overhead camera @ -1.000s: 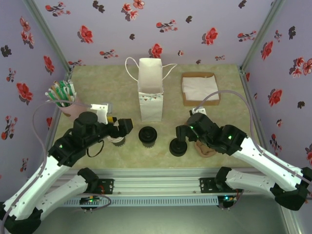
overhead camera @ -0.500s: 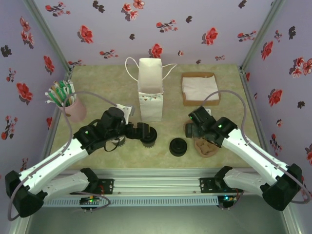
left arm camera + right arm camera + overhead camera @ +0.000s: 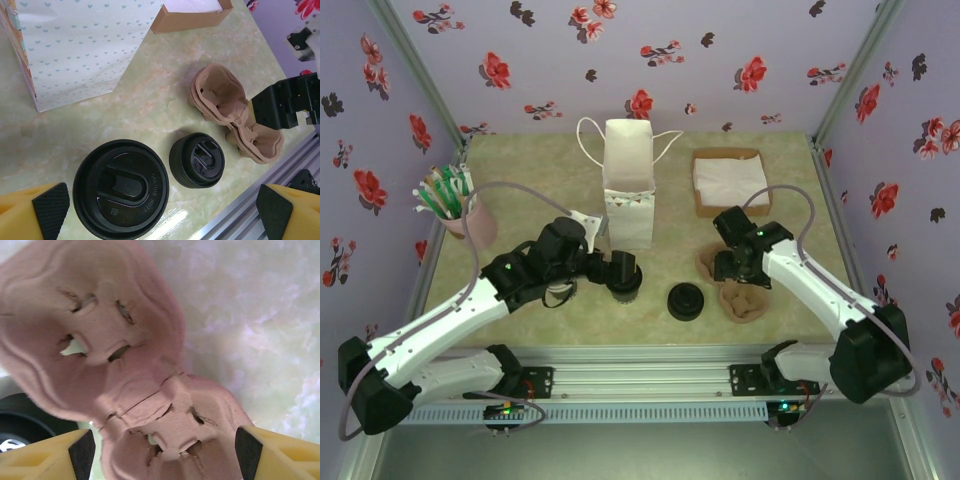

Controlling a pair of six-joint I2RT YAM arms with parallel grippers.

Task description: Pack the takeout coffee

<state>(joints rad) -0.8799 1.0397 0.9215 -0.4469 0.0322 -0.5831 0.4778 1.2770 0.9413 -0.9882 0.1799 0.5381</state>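
Observation:
The takeout coffee (image 3: pixel 628 278) stands in front of the white bag, its black lid (image 3: pixel 121 189) facing up. My left gripper (image 3: pixel 613 268) hovers at its left side, open (image 3: pixel 160 212). The lid lies between the fingers, close to the left pad (image 3: pixel 50 207), with no contact that I can see. My right gripper (image 3: pixel 738 268) hangs over the brown pulp cup carrier (image 3: pixel 742 298). Its jaws are open (image 3: pixel 165 455) on either side of one cup well of the carrier (image 3: pixel 150 405). Nothing is gripped.
A white paper bag (image 3: pixel 628 190) stands upright behind the coffee. A loose black lid sits between coffee and carrier. A napkin box (image 3: pixel 731 180) is back right, a pink cup of stirrers (image 3: pixel 455 210) far left. A cup stack (image 3: pixel 558 289) is half hidden under my left arm.
My left gripper swung right from the cup stack to the lidded coffee. The right gripper left the loose lid, moved right over the carrier, and its jaws narrowed somewhat.

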